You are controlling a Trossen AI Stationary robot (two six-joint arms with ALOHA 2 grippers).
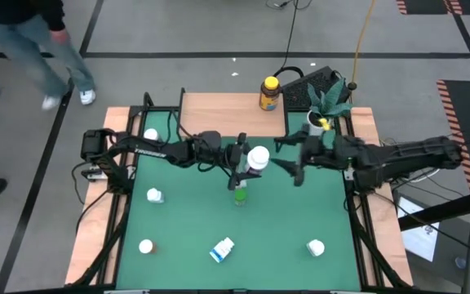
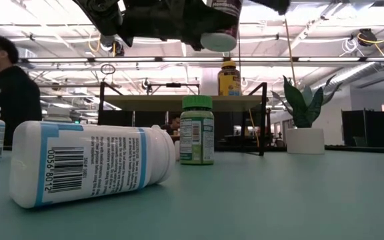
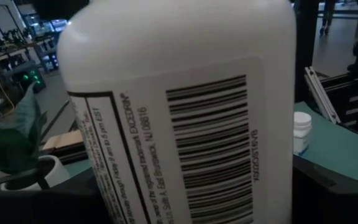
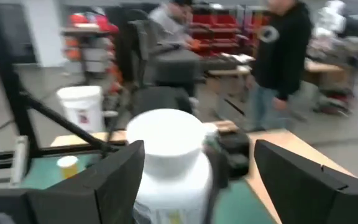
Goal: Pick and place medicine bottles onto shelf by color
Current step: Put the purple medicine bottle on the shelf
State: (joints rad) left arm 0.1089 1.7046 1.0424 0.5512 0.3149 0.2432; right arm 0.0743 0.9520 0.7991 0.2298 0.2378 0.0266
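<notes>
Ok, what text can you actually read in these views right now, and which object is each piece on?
"EXCEDRIN": back label of the large white plastic bottle held in the left gripper.
"East Brunswick, NJ 08816": same label.
"9 am to 5 pm EST": same label.
"8012": barcode digits on the lying white bottle with blue label; the rest is unclear.
Green bottle and amber yellow-capped bottle: print too small to read.

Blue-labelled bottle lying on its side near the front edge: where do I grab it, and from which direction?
Grip the blue-labelled bottle at mid-body from straight above, fingers across its long axis. It lies flat and skewed, so its round sides are exposed. The right claw is open and free; the left claw holds a white-capped bottle.
</notes>
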